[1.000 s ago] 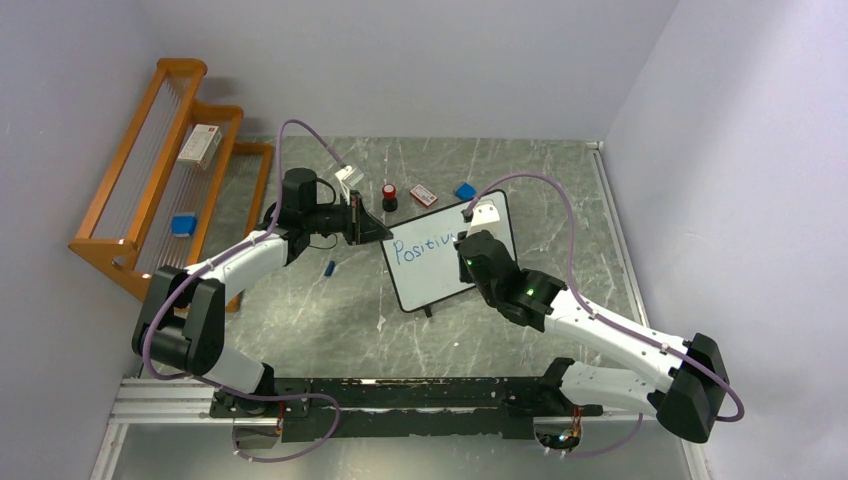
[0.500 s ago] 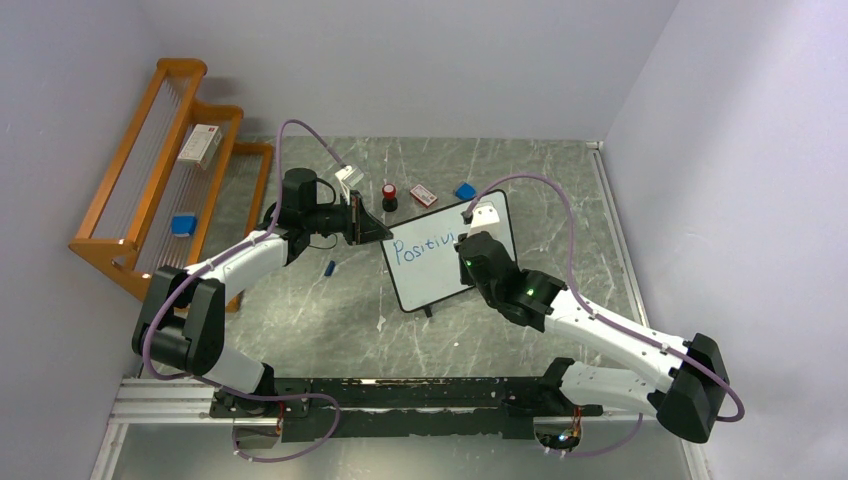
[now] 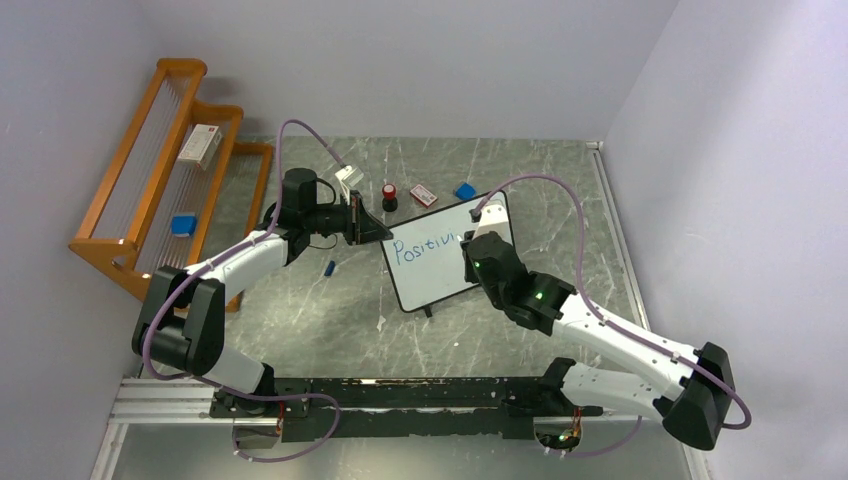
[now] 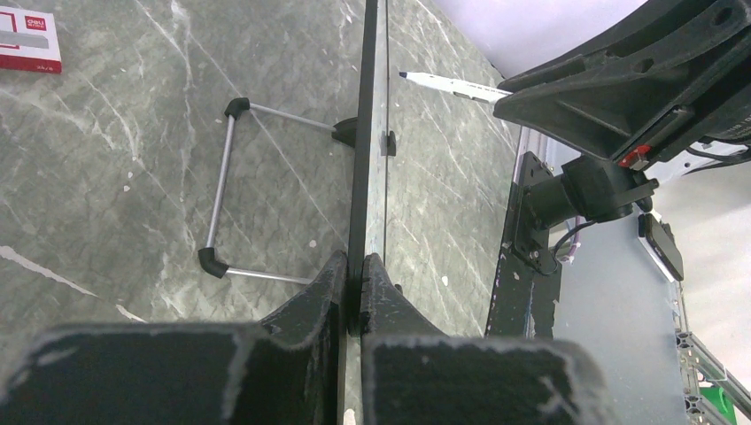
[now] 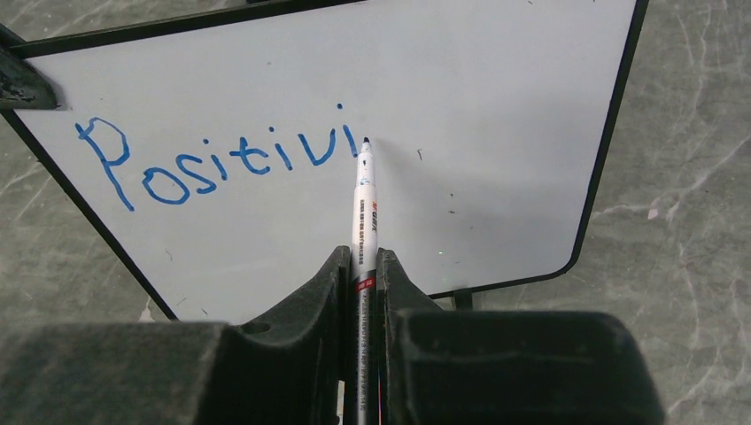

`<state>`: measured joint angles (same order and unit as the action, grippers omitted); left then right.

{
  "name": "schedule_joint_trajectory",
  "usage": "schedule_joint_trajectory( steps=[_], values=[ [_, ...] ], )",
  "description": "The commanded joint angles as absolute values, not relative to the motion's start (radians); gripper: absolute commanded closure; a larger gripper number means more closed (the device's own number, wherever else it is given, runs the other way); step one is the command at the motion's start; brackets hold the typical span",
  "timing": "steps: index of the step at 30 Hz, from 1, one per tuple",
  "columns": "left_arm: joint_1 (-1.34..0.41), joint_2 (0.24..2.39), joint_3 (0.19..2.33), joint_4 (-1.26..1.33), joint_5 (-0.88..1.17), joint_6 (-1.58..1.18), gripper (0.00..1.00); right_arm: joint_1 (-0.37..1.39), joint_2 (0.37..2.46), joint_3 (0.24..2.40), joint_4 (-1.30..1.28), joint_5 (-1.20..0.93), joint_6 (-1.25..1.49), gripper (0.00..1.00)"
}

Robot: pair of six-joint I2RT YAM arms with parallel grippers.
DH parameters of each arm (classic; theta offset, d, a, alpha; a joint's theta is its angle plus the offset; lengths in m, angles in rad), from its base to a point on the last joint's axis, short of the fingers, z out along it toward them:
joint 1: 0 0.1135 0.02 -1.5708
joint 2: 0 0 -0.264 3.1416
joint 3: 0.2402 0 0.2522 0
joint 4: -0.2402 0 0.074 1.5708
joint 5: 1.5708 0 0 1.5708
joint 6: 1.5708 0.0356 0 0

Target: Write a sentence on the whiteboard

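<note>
The whiteboard (image 3: pixel 432 282) stands tilted at mid table; it fills the right wrist view (image 5: pixel 496 106) and shows edge-on in the left wrist view (image 4: pixel 372 106). Blue handwriting on it reads "Positivi" (image 5: pixel 221 164), also visible from above (image 3: pixel 425 247). My left gripper (image 3: pixel 383 232) is shut on the board's left edge, its jaws pinching the black frame (image 4: pixel 354 274). My right gripper (image 3: pixel 474 250) is shut on a white marker pen (image 5: pixel 365 204). The pen's tip is just off the board, just right of the last letter. The pen also shows in the left wrist view (image 4: pixel 452 84).
A wooden rack (image 3: pixel 150 200) stands at the far left with a white box (image 3: pixel 200 145) and a blue item (image 3: pixel 182 225) on it. A red-capped bottle (image 3: pixel 389 195), a red-white box (image 3: pixel 423 195) and a blue block (image 3: pixel 465 190) lie behind the board. A blue cap (image 3: pixel 330 267) lies left of it.
My right gripper and its arm have shifted slightly to the right along the board with the pen. The left arm and the board have not moved.
</note>
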<state>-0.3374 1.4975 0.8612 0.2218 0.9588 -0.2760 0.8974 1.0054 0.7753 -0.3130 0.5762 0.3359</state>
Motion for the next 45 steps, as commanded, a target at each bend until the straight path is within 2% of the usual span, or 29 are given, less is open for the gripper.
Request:
schedule_joint_trajectory(
  steps=[1, 23, 45],
  values=[
    [-0.341, 1.531, 0.861, 0.14, 0.911, -0.218, 0.95, 0.888, 1.016, 0.773, -0.288, 0.603, 0.324, 1.0],
    [-0.341, 1.535, 0.864, 0.142, 0.918, -0.221, 0.95, 0.862, 1.062, 0.767, -0.242, 0.569, 0.3, 1.0],
    [-0.341, 1.535, 0.865, 0.134, 0.913, -0.216, 0.95, 0.833, 1.008, 0.767, -0.253, 0.548, 0.27, 1.0]
  ],
)
